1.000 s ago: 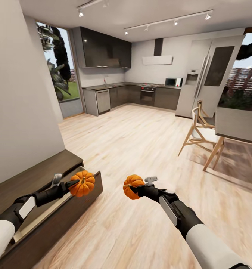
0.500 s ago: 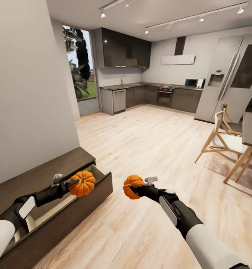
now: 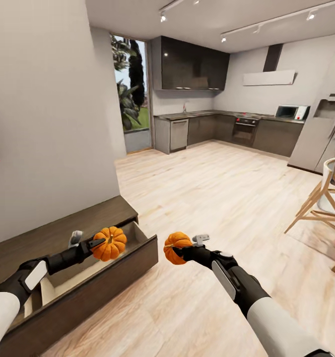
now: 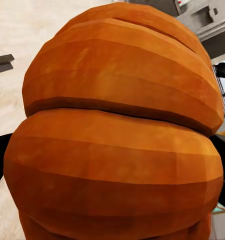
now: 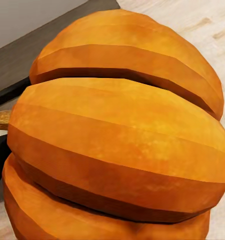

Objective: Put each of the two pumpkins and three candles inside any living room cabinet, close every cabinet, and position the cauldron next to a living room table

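Observation:
My left gripper [image 3: 99, 244] is shut on an orange ribbed pumpkin [image 3: 109, 243], held above the open drawer [image 3: 132, 258] of the low dark-brown cabinet [image 3: 63, 230] along the left wall. That pumpkin [image 4: 117, 130] looms large in the left wrist view. A second pumpkin [image 3: 176, 247] hangs over the wood floor to the right of the drawer, with my right gripper [image 3: 183, 250] shut on it. Up close in the right wrist view, this pumpkin [image 5: 117, 130] has its stem pointing sideways. The candles and the cauldron are out of view.
The drawer's pale inside [image 3: 83, 275] looks empty. A grey wall [image 3: 43, 124] rises behind the cabinet. Open wood floor [image 3: 212, 198] stretches toward a dark kitchen [image 3: 227, 129]. A wooden chair [image 3: 323, 198] stands at the right edge.
The whole view has swung left, so the kitchen and chair have slid right and more of the open drawer shows. Both arms hold their pumpkins in the same pose.

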Robot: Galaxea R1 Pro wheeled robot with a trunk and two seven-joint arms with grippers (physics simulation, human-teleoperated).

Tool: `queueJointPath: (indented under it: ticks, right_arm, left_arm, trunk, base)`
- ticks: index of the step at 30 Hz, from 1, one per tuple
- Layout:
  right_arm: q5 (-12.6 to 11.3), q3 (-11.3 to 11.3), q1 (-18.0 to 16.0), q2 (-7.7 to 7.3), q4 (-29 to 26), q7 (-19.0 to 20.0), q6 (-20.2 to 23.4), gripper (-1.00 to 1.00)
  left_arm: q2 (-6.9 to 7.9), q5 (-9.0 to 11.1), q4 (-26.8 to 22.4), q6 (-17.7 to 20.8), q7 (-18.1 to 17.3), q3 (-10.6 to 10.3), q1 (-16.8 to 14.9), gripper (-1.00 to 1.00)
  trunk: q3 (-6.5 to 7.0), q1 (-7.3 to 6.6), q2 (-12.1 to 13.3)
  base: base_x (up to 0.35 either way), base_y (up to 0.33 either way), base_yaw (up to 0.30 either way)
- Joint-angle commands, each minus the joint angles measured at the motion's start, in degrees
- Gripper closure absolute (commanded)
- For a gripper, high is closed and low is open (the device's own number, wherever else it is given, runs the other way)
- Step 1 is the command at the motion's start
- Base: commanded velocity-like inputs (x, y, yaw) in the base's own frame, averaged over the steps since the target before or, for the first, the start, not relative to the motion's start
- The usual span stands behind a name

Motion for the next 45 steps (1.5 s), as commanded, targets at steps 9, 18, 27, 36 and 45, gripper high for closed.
queueJointPath:
  ticks: [9,18,27,36,45]
  right_arm:
    - [-0.08,-0.02,-0.01,0.0,-0.09,-0.06,0.01,1.0]
    - [-0.08,-0.02,-0.01,0.0,-0.09,-0.06,0.03,1.0]
    - [-0.08,-0.02,-0.01,0.0,-0.08,-0.06,0.02,1.0]
    - [-0.17,-0.02,-0.01,0.0,-0.06,-0.07,0.03,1.0]
    - [-0.19,-0.02,-0.01,0.0,-0.03,-0.06,0.01,1.0]
  left_arm:
    - [0.0,0.05,0.0,0.02,-0.03,0.0,0.0,1.0]
    - [0.0,0.05,0.0,0.02,-0.03,0.0,0.0,1.0]
    - [0.0,0.08,0.0,0.02,-0.03,0.0,0.08,1.0]
    - [0.0,0.14,0.0,0.02,-0.03,0.01,0.09,1.0]
    - [0.0,0.14,0.0,0.02,-0.03,0.01,0.09,1.0]
  trunk:
    - [0.0,0.0,0.0]
    - [0.0,0.0,0.0]
    - [0.0,0.0,0.0]
    - [0.0,0.0,0.0]
    - [0.0,0.0,0.0]
  base:
    - [0.256,-0.194,0.284]
    - [0.264,-0.156,0.284]
    - [0.273,-0.115,0.284]
    - [0.273,-0.068,0.284]
    - [0.273,-0.002,0.284]
